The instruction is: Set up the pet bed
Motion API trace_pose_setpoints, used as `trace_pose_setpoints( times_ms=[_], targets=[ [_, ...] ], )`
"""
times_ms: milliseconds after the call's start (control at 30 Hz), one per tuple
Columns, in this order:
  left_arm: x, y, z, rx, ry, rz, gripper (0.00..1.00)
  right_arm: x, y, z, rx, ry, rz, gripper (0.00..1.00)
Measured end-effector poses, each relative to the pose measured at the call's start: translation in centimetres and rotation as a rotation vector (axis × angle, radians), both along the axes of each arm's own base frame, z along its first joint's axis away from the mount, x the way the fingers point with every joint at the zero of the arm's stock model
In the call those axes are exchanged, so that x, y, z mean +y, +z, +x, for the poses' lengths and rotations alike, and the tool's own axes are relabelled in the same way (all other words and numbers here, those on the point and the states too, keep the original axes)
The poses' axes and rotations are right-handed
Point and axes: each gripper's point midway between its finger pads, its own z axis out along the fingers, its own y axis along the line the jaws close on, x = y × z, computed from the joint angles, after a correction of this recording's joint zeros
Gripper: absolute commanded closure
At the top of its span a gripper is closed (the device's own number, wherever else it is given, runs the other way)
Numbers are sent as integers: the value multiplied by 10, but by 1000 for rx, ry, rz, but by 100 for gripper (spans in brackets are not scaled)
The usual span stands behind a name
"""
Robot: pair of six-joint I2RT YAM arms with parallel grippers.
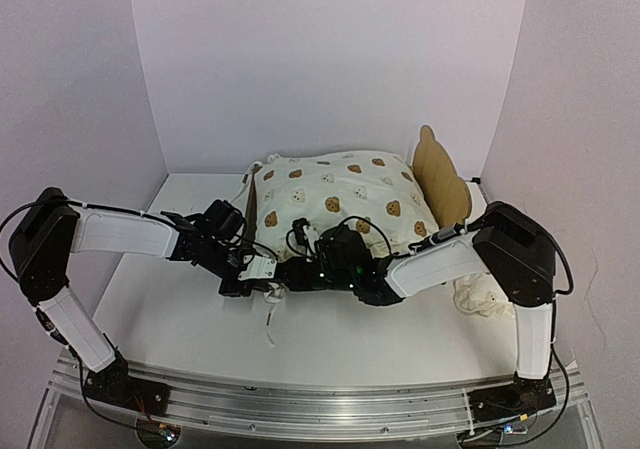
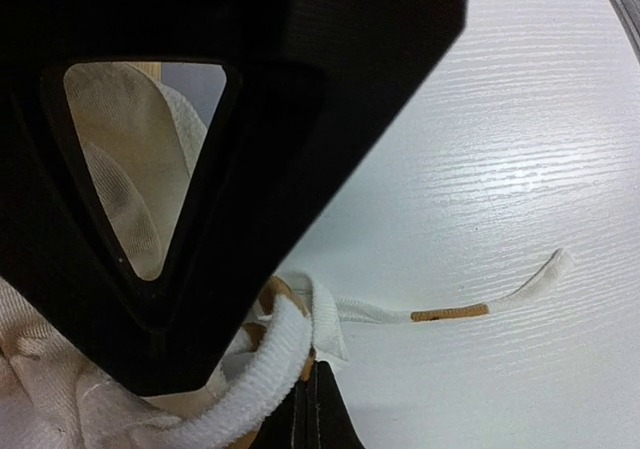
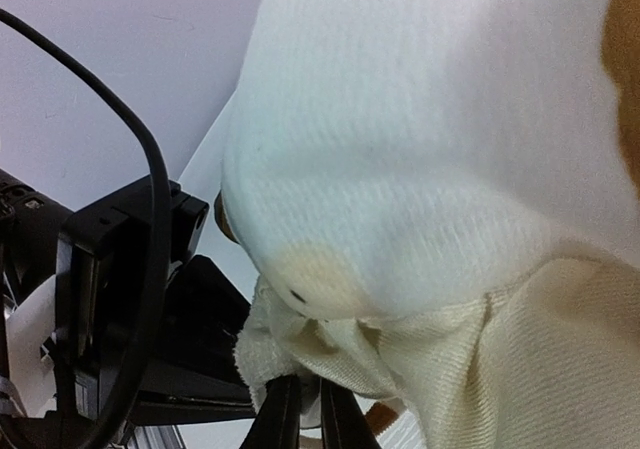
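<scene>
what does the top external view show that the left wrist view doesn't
Only the top view: the pet bed with its bear-eared headboard, the ruffled pillow, the right arm. Only the left wrist: the left gripper seen shut. Both: the brown patch on the loose tie, the bear-print cushion and the white table.

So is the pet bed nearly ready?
Partly. Done: the bear-print cushion lies on the pet bed, against its headboard. In hand: both arms' jaws are closed at the cushion's near-left corner, the left gripper seemingly on a tie, the right gripper pinching the cushion's edge. Left: the tie looks untied, and a ruffled cream bundle lies on the table.
</scene>
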Motion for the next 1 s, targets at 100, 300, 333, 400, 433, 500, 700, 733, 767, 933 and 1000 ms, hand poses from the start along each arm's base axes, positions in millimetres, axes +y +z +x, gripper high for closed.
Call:
trace_pose_setpoints(
  times_ms=[100, 300, 333, 400, 433, 500, 700, 733, 767, 933, 1000],
  targets=[
    [1, 0, 1, -3, 3, 4, 100, 1, -1, -2, 16, 5, 7, 96],
    [2, -2, 0, 0, 5, 7, 100, 4, -5, -8, 58, 38, 19, 100],
    [2, -2, 0, 1, 5, 8, 100, 4, -5, -8, 58, 38, 20, 100],
    [2, -2, 0, 1, 5, 7, 100, 3, -5, -7, 58, 35, 20, 100],
    [1, -2, -1, 2, 6, 7, 100, 2, -7, -8, 59, 32, 18, 100],
    [1, -2, -1, 5, 8, 6, 96, -3, -12, -10, 64, 26, 4, 100],
    [7, -4, -8, 49, 24, 25, 79, -22, -16, -18, 65, 13, -29, 100],
    [9, -4, -9, 64, 29, 28, 77, -23, -13, -19, 60, 14, -27, 100],
    [11, -3, -10, 73, 33, 30, 76, -25, -7, -19, 51, 14, -22, 100],
    [16, 15, -11, 120, 61, 6, 74, -26, 24, -19, -14, 24, 12, 100],
    [11, 31, -8, 128, 69, -35, 73, -26, 33, -20, -39, 30, 20, 100]
  ],
)
